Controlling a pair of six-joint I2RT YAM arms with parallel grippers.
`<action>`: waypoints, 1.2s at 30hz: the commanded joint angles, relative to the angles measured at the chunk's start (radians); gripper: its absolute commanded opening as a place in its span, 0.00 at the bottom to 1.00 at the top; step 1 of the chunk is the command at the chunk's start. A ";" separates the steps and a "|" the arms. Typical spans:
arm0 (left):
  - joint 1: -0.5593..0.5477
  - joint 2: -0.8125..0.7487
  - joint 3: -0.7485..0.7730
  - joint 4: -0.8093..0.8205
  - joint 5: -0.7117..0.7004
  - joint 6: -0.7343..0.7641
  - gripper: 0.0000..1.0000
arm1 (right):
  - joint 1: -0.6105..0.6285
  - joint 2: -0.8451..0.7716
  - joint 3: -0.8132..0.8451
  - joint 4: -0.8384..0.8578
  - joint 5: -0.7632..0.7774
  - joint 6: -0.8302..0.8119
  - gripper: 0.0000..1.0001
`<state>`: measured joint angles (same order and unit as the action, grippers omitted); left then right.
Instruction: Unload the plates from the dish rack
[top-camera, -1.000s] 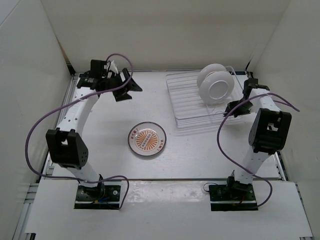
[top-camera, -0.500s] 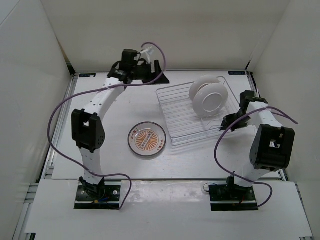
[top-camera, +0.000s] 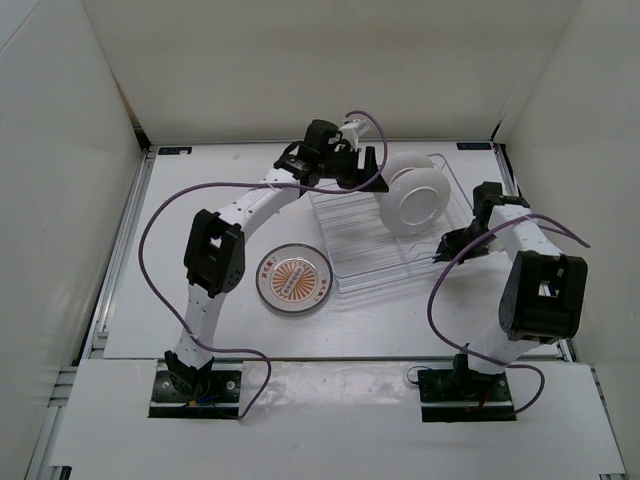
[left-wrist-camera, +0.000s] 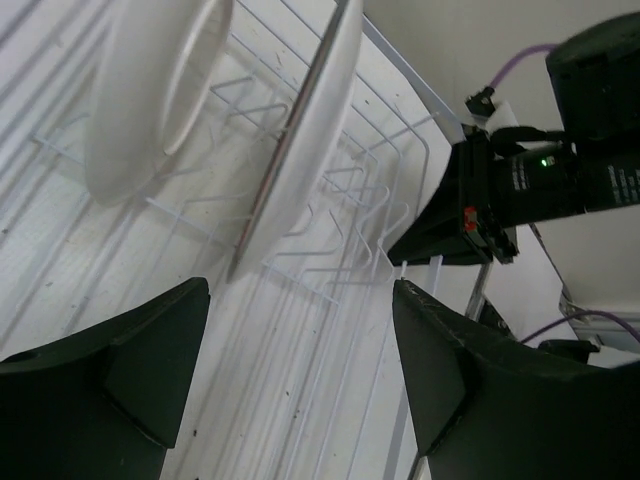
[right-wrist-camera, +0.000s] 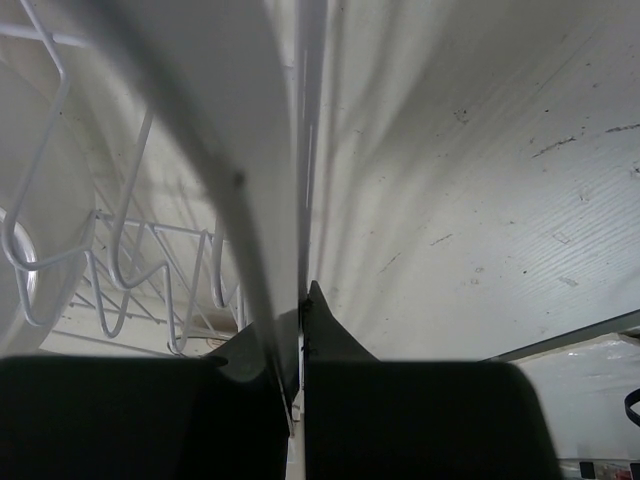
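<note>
Two grippers attend one rack. With jaws spread wide and empty, the left gripper (left-wrist-camera: 300, 290) hovers high over the ribs of the dish rack (top-camera: 360, 240). Just ahead of it the nearer plate (left-wrist-camera: 300, 140) stands edge-on in the tines, the farther plate (left-wrist-camera: 150, 90) beyond. The right gripper (right-wrist-camera: 295, 320) is clamped on the rack's rim, apparently steadying it. A sunburst plate (top-camera: 293, 278) lies on the bench (top-camera: 380, 320), well apart. Step in hand: approach. Next, the jaws should straddle the nearer rim and close.

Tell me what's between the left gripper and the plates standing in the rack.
Only the dish rack's bare wire tines; the left wrist view shows the open left gripper short of the upright plates.
</note>
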<state>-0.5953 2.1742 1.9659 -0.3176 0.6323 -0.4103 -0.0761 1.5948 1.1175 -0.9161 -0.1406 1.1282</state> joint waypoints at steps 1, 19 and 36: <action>0.014 0.004 0.056 0.067 -0.060 -0.013 0.84 | 0.016 -0.055 -0.010 -0.010 -0.086 -0.016 0.00; -0.052 0.179 0.168 0.181 -0.063 -0.130 0.82 | 0.016 -0.162 -0.113 0.017 -0.134 0.008 0.00; -0.086 0.154 0.074 0.209 0.007 -0.174 0.73 | 0.016 -0.127 -0.105 0.022 -0.154 0.007 0.00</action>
<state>-0.6888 2.3577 2.0556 -0.0883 0.6106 -0.5850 -0.0715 1.4803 0.9909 -0.8959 -0.1902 1.1545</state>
